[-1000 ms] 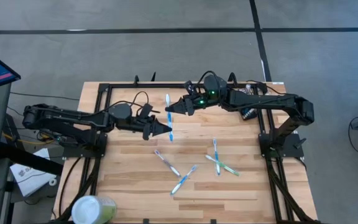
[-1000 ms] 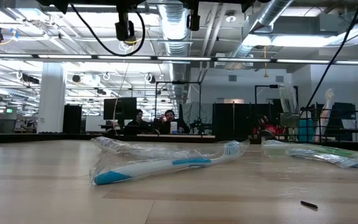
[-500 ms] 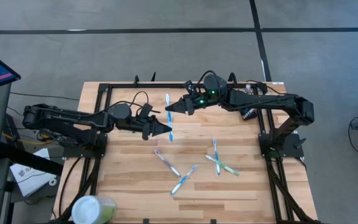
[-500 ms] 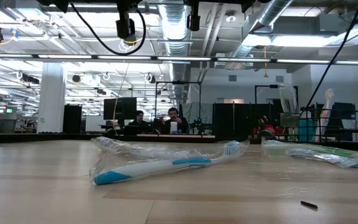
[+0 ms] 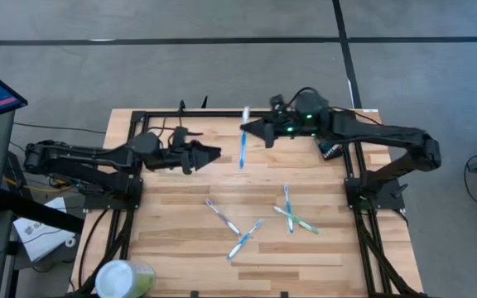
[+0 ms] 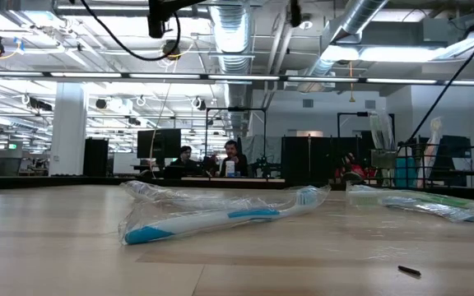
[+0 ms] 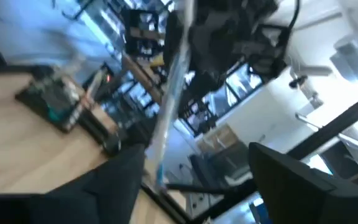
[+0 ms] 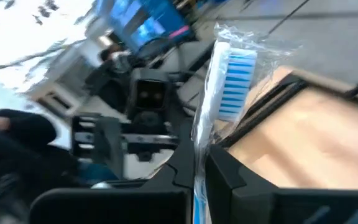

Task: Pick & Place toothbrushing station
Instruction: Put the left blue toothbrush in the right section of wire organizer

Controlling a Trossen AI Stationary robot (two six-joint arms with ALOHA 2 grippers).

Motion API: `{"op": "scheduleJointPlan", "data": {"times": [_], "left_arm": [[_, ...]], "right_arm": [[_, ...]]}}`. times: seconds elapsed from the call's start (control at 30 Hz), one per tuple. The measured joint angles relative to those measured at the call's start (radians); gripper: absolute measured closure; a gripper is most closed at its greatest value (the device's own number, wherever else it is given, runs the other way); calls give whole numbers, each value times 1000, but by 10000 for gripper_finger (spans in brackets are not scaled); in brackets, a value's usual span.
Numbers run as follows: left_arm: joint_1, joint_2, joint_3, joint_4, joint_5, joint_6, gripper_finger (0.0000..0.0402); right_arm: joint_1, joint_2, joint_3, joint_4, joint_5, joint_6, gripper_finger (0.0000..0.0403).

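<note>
My right gripper [image 5: 247, 128] is shut on a clear-wrapped blue-and-white toothbrush [image 5: 243, 147] above the table's far middle. The brush head [image 8: 232, 81] points toward the far edge. My left gripper [image 5: 215, 152] stands open just left of the toothbrush. In the left wrist view the toothbrush [image 7: 166, 112] hangs ahead of its spread fingers, apart from them. A small black boxy holder [image 5: 330, 151], the toothbrushing station, stands on the table under my right arm and shows again as a holder [image 7: 51, 102] in the left wrist view. My right gripper pinches the wrapped toothbrush between its two fingers [image 8: 229, 174] at the neck [image 8: 199, 146], just below the bristle head. The fingers come level from the table's right and lie across the brush. The toothbrush is lifted clear of the table.
Several more wrapped toothbrushes [image 5: 222, 217] [image 5: 245, 238] [image 5: 292, 213] lie on the near half of the wooden table. The low view shows one of these toothbrushes [image 6: 220, 218] close up. A pale-green cup with a white lid [image 5: 125, 277] stands at the near left corner.
My left gripper has opened, let go of the toothbrush's near end and moved slightly up and toward the table's far edge. My right gripper has carried the toothbrush up and toward the right and far edge, clear of the left fingers.
</note>
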Motion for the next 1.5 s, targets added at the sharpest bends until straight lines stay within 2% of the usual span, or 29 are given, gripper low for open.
{"op": "scheduleJointPlan", "data": {"times": [0.1, 0.2, 0.33, 0.63, 0.8, 1.13, 1.27, 1.5], "left_arm": [[10, -23, 0, -2, -26, 11, 96], [15, -24, 0, -5, -35, 11, 91], [15, -3, 0, -6, -35, 5, 99], [6, 40, 0, -9, -32, -42, 127], [6, 39, 0, -5, -32, -44, 139], [6, 39, 0, -4, -32, -44, 160], [6, 39, 0, -5, -32, -44, 165], [6, 39, 0, -17, -36, -35, 173]], "right_arm": [[0, -61, 0, -64, 80, -49, 397], [1, -120, 0, -138, 169, -85, 391], [11, -198, 1, -247, 315, -138, 394], [82, -328, 1, -559, 722, -180, 392], [123, -396, -81, -649, 891, -106, 397], [208, -582, -341, -675, 1150, 72, 397], [238, -616, -387, -700, 1235, 78, 396], [309, -662, -397, -892, 1408, 123, 396]]}}
